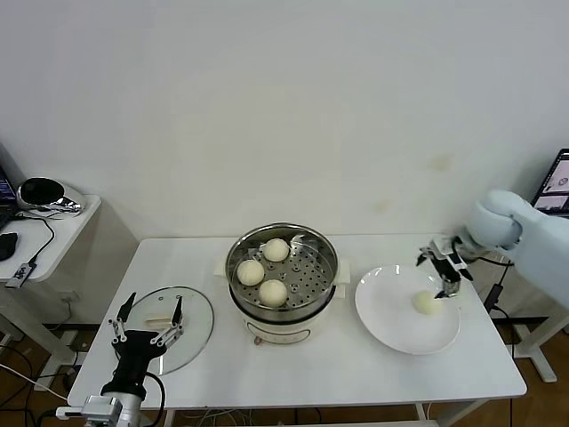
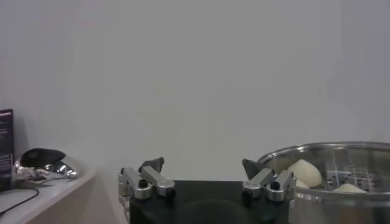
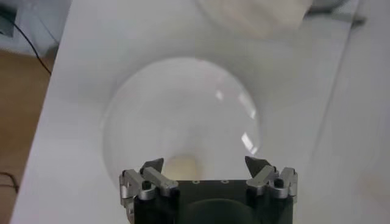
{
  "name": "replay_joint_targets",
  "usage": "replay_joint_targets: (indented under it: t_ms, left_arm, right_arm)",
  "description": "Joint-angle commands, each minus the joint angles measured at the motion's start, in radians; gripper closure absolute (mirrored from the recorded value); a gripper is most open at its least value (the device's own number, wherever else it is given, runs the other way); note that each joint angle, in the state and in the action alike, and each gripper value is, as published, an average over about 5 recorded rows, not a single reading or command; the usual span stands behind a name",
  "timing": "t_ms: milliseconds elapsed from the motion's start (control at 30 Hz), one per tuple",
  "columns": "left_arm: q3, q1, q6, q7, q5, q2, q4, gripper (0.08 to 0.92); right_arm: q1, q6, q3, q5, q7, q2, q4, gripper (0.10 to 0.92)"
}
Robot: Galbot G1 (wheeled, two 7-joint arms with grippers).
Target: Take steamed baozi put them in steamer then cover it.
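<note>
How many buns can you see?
4. Three baozi sit in the steamer: one at the back, one on the robot's left, one in front. The fourth lies on the white plate.

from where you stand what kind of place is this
Probably a lab or office set up as a cooking test bench: a plain white table against a bare wall, a steamer on it, and a side desk with cables.

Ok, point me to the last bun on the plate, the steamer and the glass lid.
last bun (image 1: pixel 426 303), head view, its top.
steamer (image 1: pixel 325 251), head view, right steel rim.
glass lid (image 1: pixel 197 327), head view, bare glass.
</note>
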Motion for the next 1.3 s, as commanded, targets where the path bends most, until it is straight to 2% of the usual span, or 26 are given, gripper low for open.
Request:
replay_joint_targets:
  t_ms: [33, 400, 967, 1133, 1300]
  left_arm:
    - [-0.004, 0.006, -0.001, 0.0, 0.003, -0.003, -0.002, 0.177]
    - [-0.015, 0.012, -0.001, 0.0, 0.003, -0.003, -0.003, 0.177]
    - [-0.006, 0.007, -0.001, 0.0, 0.007, -0.007, 0.002, 0.177]
    - [-0.004, 0.007, -0.002, 0.001, 0.009, -0.009, 0.002, 0.177]
    - [-0.003, 0.008, -0.002, 0.0, 0.01, -0.009, -0.001, 0.177]
  right_arm:
    - [-0.323, 0.035, 0.313, -0.182, 0.026, 0.087, -0.269, 0.203]
    - [-0.332, 0.061, 0.338, -0.257, 0.069, 0.246, -0.417, 0.203]
    - [-0.293, 0.058, 0.327, -0.261, 0.081, 0.287, -0.44, 0.206]
    - [-0.287, 0.059, 0.321, -0.264, 0.072, 0.29, -0.44, 0.264]
    - [-0.28, 0.062, 0.319, -0.265, 0.062, 0.287, -0.437, 0.384]
